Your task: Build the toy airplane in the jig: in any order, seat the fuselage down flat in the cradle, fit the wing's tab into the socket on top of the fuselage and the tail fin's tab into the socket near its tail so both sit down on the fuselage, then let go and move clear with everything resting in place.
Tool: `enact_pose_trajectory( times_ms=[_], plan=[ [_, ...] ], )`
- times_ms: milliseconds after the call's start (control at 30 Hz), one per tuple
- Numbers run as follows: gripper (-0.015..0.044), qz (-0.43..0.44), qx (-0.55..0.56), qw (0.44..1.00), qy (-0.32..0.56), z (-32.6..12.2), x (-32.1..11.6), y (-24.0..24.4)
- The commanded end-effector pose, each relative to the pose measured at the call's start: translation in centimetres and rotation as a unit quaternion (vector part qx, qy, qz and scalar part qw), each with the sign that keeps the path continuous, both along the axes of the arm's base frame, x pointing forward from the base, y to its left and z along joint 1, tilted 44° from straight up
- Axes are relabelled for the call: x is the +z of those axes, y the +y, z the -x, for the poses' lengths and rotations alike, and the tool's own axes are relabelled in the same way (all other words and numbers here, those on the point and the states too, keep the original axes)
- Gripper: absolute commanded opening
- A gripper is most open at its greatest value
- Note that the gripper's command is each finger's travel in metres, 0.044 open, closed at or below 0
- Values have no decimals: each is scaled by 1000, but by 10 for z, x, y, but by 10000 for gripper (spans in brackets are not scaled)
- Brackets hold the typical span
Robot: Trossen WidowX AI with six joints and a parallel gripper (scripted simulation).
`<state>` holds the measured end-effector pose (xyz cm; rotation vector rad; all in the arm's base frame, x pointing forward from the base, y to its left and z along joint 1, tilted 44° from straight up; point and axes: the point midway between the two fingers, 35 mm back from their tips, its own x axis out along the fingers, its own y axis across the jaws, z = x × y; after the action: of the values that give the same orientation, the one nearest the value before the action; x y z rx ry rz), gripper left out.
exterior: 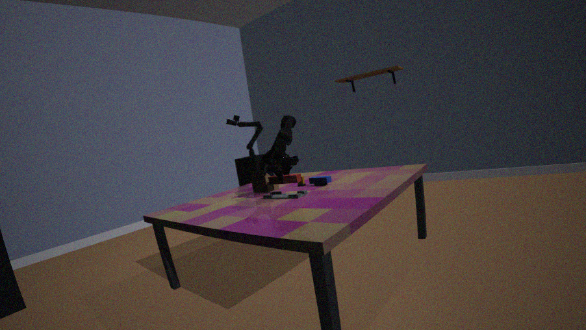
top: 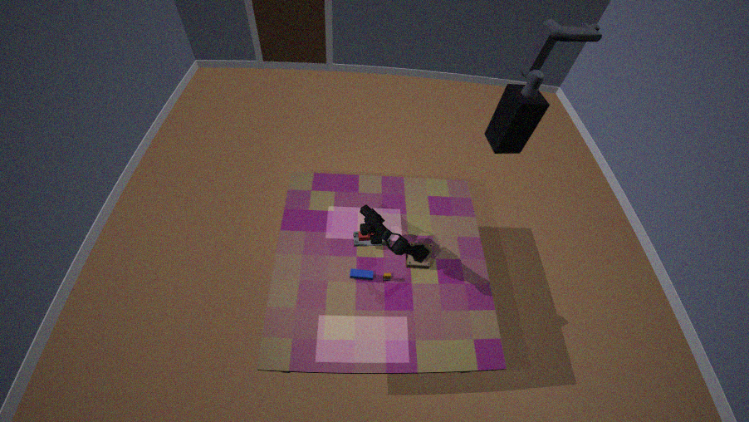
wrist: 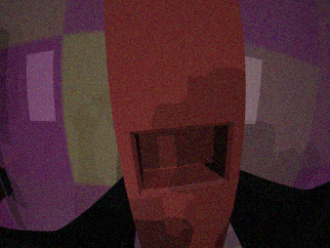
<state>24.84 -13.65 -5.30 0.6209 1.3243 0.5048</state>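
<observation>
My gripper (top: 366, 231) (exterior: 288, 174) is shut on the red fuselage (top: 363, 237) (exterior: 292, 178) (wrist: 174, 76). The fuselage is a long red block that fills the wrist view, with a square socket (wrist: 182, 154) in its top. I hold it a little above the flat grey jig (top: 358, 242) (exterior: 284, 195) on the table. The blue wing (top: 361, 273) (exterior: 319, 179) lies flat on the table in front of the jig. The small yellow tail fin (top: 387, 275) (exterior: 302, 180) lies just right of the wing. My fingers show dark at both sides of the fuselage, low in the wrist view.
The arm's base (top: 418, 255) (exterior: 262, 184) stands on a tan plate right of the jig. The checkered table (top: 293, 335) (exterior: 327, 233) stands on a brown floor. A dark camera stand (top: 516, 123) stands at the far right.
</observation>
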Motion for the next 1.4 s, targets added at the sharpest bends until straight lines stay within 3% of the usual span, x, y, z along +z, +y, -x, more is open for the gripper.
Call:
enact_pose_trajectory(
  times_ms=[0,133,400,1367],
  plan=[
    [0,4,2,1000,-3,4,-11,-5],
    [0,4,4,1000,-5,6,-19,-6],
    [195,4,4,1000,-5,6,-19,-6],
    [195,4,4,1000,-5,3,-35,6]
  ],
)
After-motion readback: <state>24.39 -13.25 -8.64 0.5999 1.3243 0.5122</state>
